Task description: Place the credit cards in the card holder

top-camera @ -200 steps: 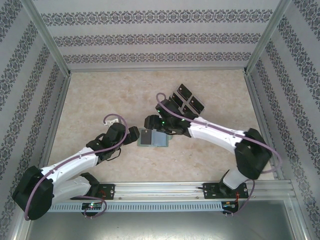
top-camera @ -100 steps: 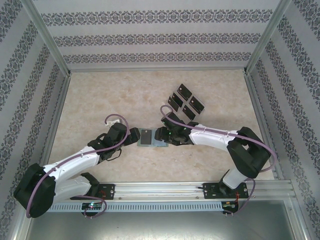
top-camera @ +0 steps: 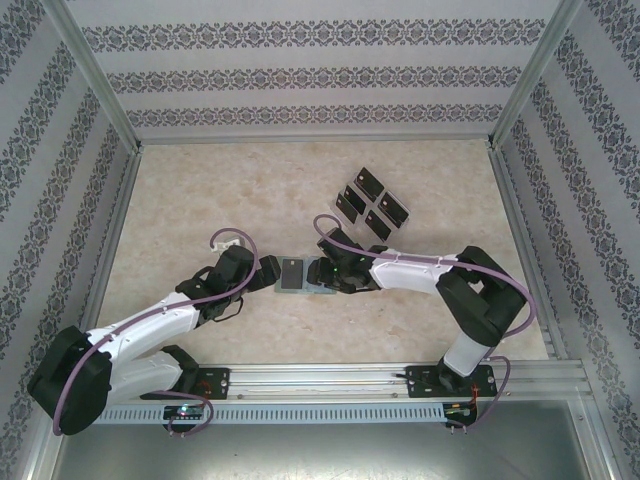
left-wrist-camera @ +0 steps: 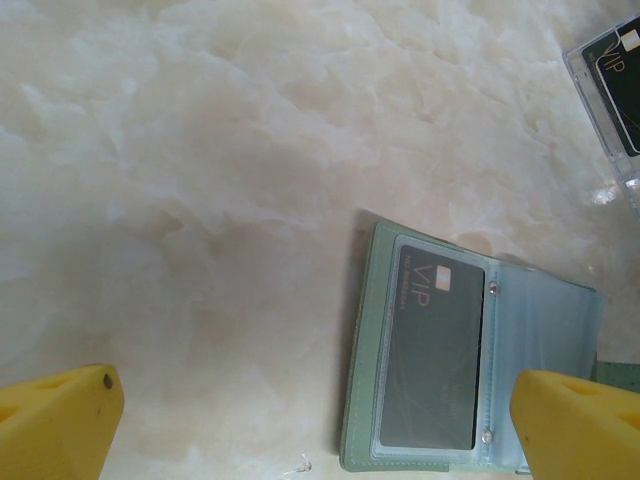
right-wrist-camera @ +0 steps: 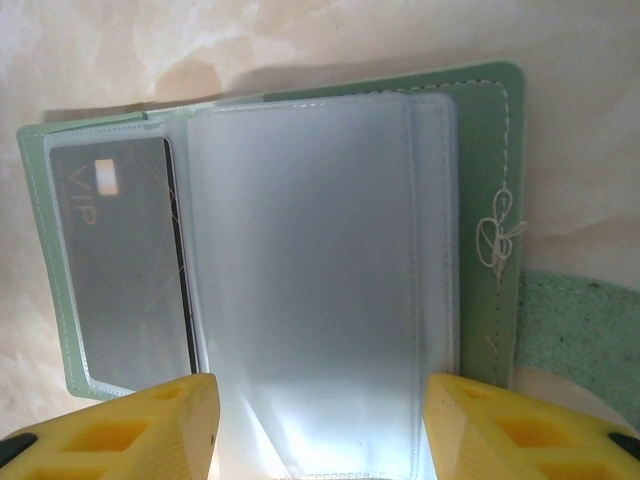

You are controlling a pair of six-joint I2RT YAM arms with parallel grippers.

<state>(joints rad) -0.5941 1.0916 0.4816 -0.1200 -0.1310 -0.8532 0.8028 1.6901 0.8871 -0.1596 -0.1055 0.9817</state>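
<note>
From above, the card holder (top-camera: 296,277) lies open on the table (top-camera: 200,200), its opened length running left to right. The left gripper (top-camera: 266,272) is at its left end and the right gripper (top-camera: 322,272) at its right. The loose credit cards (top-camera: 371,205) sit in a tray further back and to the right, well apart from the holder and nearer the right arm.

At the left wrist, the left gripper (left-wrist-camera: 315,425) has its fingers spread wide and holds nothing. The card holder (left-wrist-camera: 545,330) lies ahead towards the right finger, and one loaded card (left-wrist-camera: 435,360) sits under plastic in the page nearest us.

At the right wrist, the right gripper (right-wrist-camera: 320,430) straddles a clear sleeve (right-wrist-camera: 310,270) of the card holder (right-wrist-camera: 485,150), fingers apart at either side edge. We cannot tell whether they touch it. The loaded card (right-wrist-camera: 120,270) lies left of that sleeve.

We judge the next card falls to the right arm, which must reach back and to the right for it.
</note>
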